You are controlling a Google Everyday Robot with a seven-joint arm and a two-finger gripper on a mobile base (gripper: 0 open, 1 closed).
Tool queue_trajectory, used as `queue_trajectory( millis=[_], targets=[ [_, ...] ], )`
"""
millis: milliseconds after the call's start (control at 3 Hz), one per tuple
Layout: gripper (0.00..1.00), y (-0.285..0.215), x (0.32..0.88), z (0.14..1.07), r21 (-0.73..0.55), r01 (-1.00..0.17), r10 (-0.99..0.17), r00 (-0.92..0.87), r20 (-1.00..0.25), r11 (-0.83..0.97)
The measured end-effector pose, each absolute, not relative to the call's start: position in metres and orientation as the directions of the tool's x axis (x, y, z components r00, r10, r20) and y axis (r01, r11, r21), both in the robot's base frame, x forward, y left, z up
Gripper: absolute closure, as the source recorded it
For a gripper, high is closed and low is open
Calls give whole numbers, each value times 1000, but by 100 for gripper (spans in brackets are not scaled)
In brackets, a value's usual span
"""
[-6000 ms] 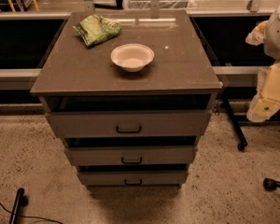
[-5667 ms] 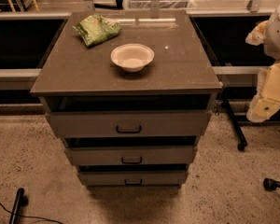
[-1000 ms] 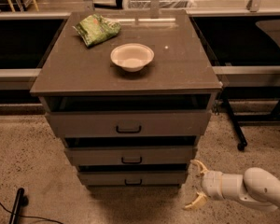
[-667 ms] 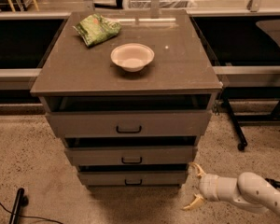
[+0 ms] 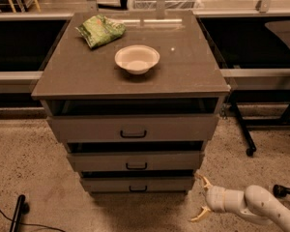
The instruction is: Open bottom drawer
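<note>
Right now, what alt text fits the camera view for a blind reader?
The robot's open hand hangs near the floor, right of the bottom drawer, clear of its handle. A white bowl and green bag sit on the cabinet top.

White arm [image 5: 263, 206], tan-fingered hand [image 5: 198, 199], lower right

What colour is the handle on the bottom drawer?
Black handle, clearest in the camera view; the open claw sits low, right of the bottom drawer.

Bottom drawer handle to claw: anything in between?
Nothing loose. In the camera view the open claw sits low, right of the cabinet; between it and the bottom drawer handle show only drawer front and bare floor.
</note>
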State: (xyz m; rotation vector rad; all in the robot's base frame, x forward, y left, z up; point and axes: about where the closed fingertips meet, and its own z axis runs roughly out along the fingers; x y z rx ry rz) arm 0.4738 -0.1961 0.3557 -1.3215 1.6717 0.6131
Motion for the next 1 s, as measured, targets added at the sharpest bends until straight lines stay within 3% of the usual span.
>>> queue_trajectory(
  millis=[1000],
  targets=[
    [0,-169,523,253,-112,-958,-579,-66,-813,266]
  ],
)
